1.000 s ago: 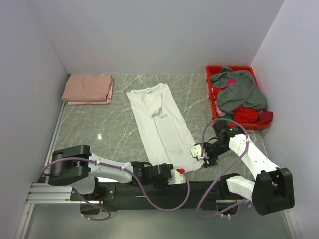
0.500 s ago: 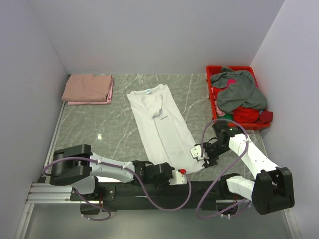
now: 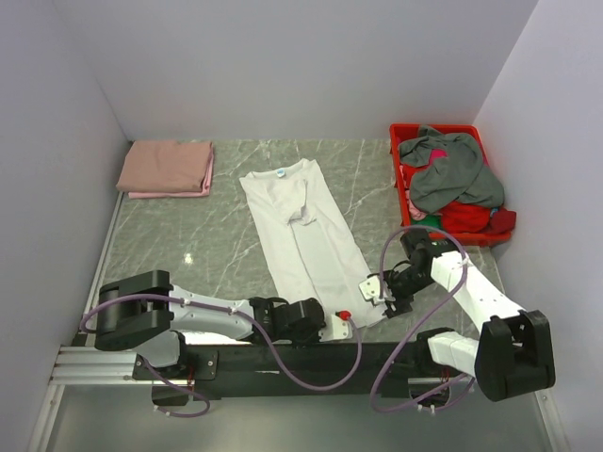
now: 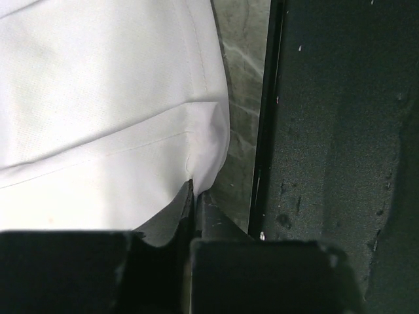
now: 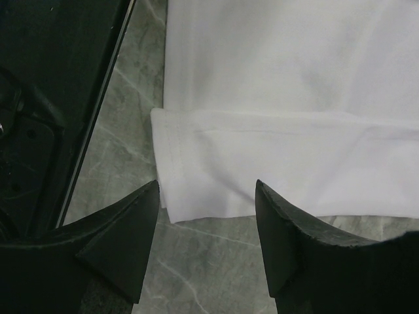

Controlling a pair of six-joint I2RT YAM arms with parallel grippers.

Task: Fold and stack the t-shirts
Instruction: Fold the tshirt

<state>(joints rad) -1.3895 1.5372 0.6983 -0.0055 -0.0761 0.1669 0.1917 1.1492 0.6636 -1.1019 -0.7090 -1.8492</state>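
Judging from how things lie, the task is partly done. One salmon-pink t-shirt sits fully folded at about ten o'clock on the desk, the start of the stack. A white t-shirt lies in the middle of the desk as a long narrow strip with its sides already turned in. Its neck points toward twelve o'clock and its hem toward six o'clock. What looks left for this shirt is the fold along its length, then the move onto the salmon-pink one.

The left end effector is clenched on the hem at the corner nearer seven o'clock; the left wrist view shows white cloth running into the seam between its closed fingers. The right end effector is released. Its fingers stand spread on either side of the other hem corner, toward five o'clock, and have not yet pinched it. So the lengthwise fold seems about to begin, once both corners are gripped.

More work waits at two o'clock, where the red bin holds a crumpled grey t-shirt on top and a red t-shirt beneath. Neither is unfolded or laid out. How many garments the bin holds in all cannot be told.
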